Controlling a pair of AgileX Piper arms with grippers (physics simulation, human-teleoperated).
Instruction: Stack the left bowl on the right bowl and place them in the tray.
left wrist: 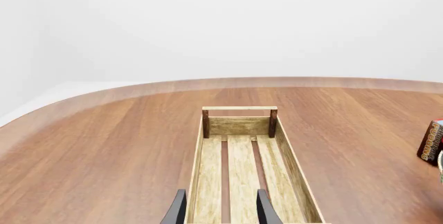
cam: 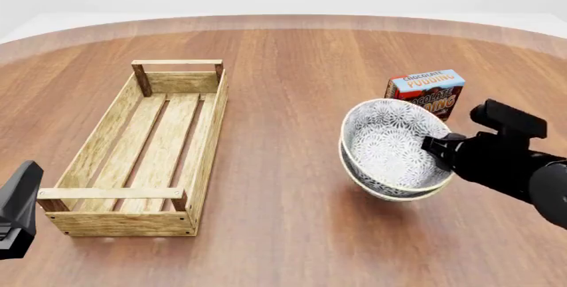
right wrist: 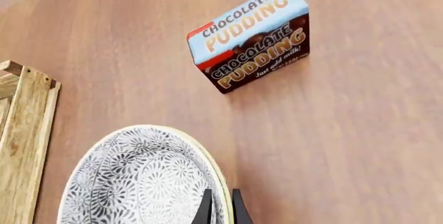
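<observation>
Bowls (cam: 394,149), already nested and tilted right of the tray (cam: 106,142), could slip apart because the right gripper (right wrist: 221,206) pinches only their rim.

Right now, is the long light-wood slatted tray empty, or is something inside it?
Empty. The front view shows only bare slats inside the tray; both patterned bowls are nested outside it, held by the right gripper.

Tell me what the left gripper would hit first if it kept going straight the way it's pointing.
Probably the tray: the left gripper points along its slatted bottom toward the far end rail. Height above the slats is unclear, so it might meet them first.
</observation>
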